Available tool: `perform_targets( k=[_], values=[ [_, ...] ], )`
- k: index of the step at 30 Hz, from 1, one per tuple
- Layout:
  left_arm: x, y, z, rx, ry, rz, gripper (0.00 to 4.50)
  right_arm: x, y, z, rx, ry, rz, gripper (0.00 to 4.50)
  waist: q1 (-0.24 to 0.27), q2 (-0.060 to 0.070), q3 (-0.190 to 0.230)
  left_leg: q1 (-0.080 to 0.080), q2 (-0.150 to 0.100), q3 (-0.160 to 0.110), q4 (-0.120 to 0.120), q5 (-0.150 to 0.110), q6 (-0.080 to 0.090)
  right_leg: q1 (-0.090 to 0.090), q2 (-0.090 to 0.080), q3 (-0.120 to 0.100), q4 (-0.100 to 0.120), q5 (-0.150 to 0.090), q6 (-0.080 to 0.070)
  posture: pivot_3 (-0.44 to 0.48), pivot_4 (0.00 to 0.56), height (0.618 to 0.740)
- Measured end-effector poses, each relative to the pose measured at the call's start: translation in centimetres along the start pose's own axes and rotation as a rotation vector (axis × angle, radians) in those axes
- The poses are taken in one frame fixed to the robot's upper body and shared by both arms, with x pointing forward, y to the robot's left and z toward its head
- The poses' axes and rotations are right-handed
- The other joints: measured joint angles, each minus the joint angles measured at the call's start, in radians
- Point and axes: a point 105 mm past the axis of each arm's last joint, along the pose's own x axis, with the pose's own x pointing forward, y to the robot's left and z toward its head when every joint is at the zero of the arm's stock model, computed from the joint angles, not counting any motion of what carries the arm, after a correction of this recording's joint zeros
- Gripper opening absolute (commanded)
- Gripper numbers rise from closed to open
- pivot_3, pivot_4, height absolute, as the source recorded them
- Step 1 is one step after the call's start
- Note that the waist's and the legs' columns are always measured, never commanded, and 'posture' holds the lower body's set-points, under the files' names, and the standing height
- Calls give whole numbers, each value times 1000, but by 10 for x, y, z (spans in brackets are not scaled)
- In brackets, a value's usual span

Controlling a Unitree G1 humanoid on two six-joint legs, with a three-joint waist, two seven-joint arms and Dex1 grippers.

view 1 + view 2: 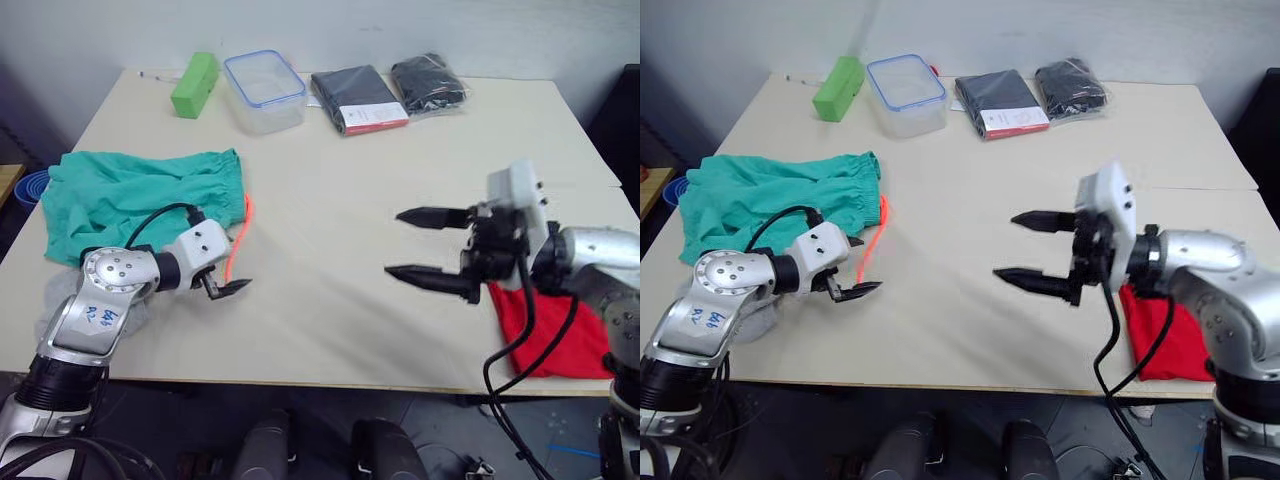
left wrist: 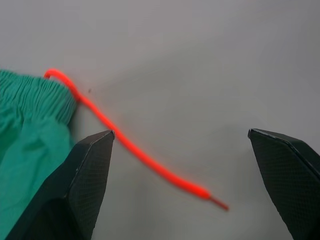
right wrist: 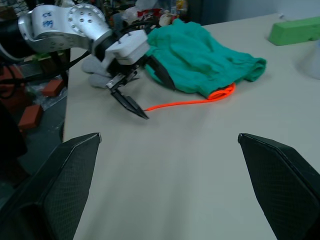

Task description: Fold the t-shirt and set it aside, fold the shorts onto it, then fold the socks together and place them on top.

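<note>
The shorts lie just behind the left hand, fingers apart (drawstring trailing between them); right hand, also apart, is well off.

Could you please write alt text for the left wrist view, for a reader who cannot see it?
An orange drawstring trails from the gathered waistband of the teal-green shorts across a bare beige table. The left gripper is open, its two black fingers framing the cord's loose end, with one finger beside the shorts.
</note>
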Motion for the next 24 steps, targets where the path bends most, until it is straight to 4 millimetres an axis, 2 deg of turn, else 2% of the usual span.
perform_targets(
  k=[3, 8, 9, 12, 20, 22, 24],
  values=[
    [5, 29, -19, 33, 103, 143, 4500, 5, 3, -6, -25, 9, 0, 4481, 0, 0, 0, 0, 0, 0, 0, 1, 0, -1, 0, 0, 2, 1, -1, 0, 150, 740],
    [20, 58, -25, 48, 112, 229, 4500, 11, 1, -13, -63, 19, -32, 4481, 0, -1, 0, 1, 1, 2, 0, 2, -2, -3, 1, 0, 7, 0, -1, 0, 150, 740],
    [21, 61, -27, 52, 115, 238, 4314, 11, 1, -12, -67, 14, -36, 4500, 0, -1, 0, 1, 1, 2, 0, 3, -2, -3, 1, 0, 7, 0, -1, 0, 150, 740],
    [24, 63, -32, 60, 117, 246, 3635, 12, -1, -12, -74, 8, -57, 4500, -4, -1, -1, 3, 1, 4, 0, 3, -2, -3, 1, 0, 9, 0, -1, 0, 150, 740],
    [28, 59, -36, 20, 108, 191, 1140, 10, -5, -16, -91, 13, -108, 4500, -20, -1, -1, 2, 2, 3, 0, 5, -2, -4, 1, 1, 10, 0, -1, 0, 150, 740],
    [29, 55, -34, 7, 99, 155, 511, 10, -6, -16, -99, 15, -116, 4500, -22, -1, -1, 2, 2, 3, 0, 5, -2, -4, 1, 0, 10, 0, -1, 0, 150, 740],
    [35, 43, -15, -24, 40, 85, 23, 9, -6, -18, -94, 19, -124, 4500, -18, -1, -1, 0, 1, 2, 0, 5, -2, -4, 1, 0, 11, 0, -1, 0, 150, 740]
  ],
)
